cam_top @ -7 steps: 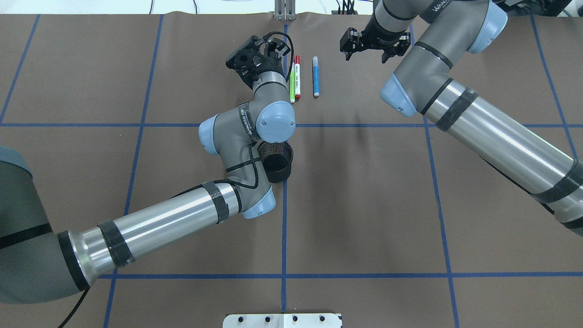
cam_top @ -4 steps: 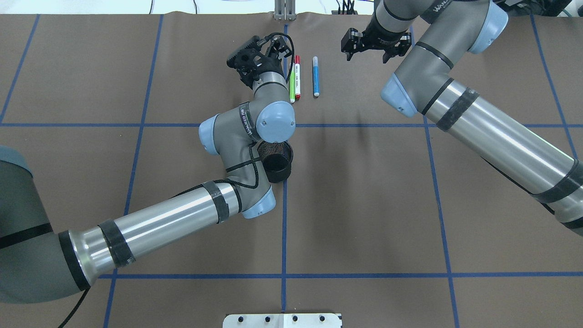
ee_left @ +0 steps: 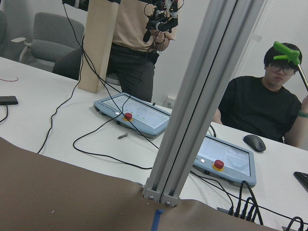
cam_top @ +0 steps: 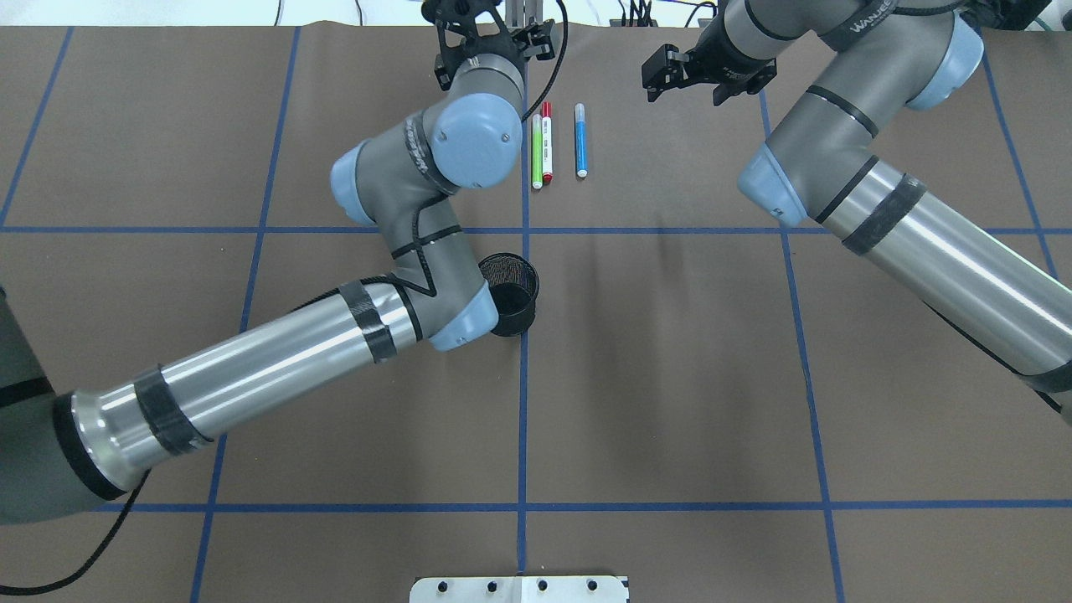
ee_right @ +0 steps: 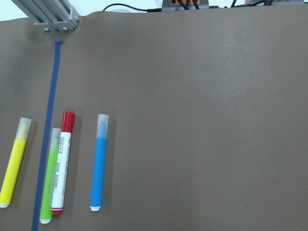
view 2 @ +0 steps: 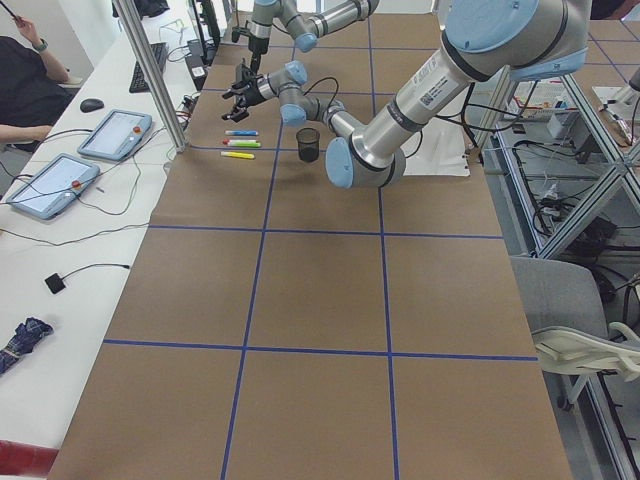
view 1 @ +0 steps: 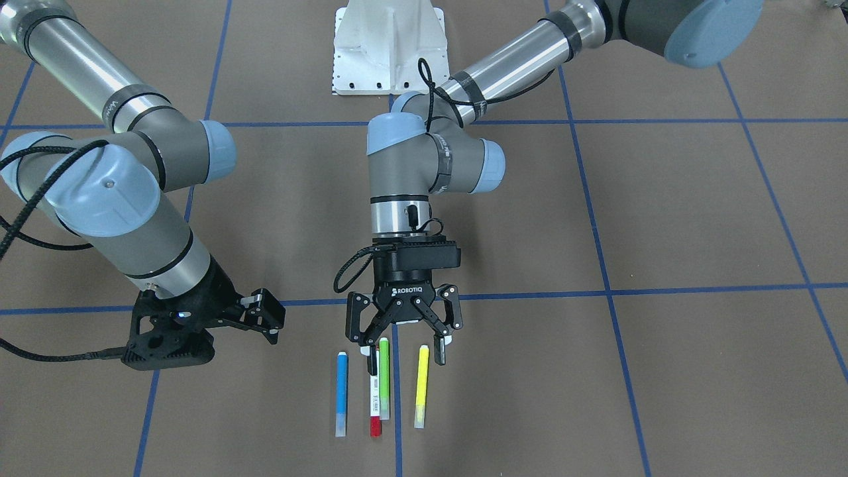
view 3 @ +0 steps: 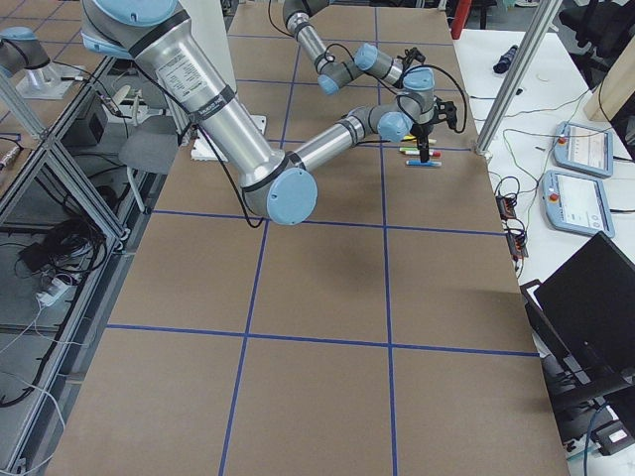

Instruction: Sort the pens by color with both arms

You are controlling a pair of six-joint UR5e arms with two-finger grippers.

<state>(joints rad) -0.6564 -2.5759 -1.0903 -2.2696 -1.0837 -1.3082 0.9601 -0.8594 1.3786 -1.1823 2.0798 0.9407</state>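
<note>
four pens [view 1: 383,381], yellow one [view 1: 421,385] hidden overhead behind left arm [cam_top: 465,146]

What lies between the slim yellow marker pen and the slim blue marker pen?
Between the yellow pen and the blue pen lie the green pen and the white pen with red caps, side by side; the right wrist view shows this.
</note>
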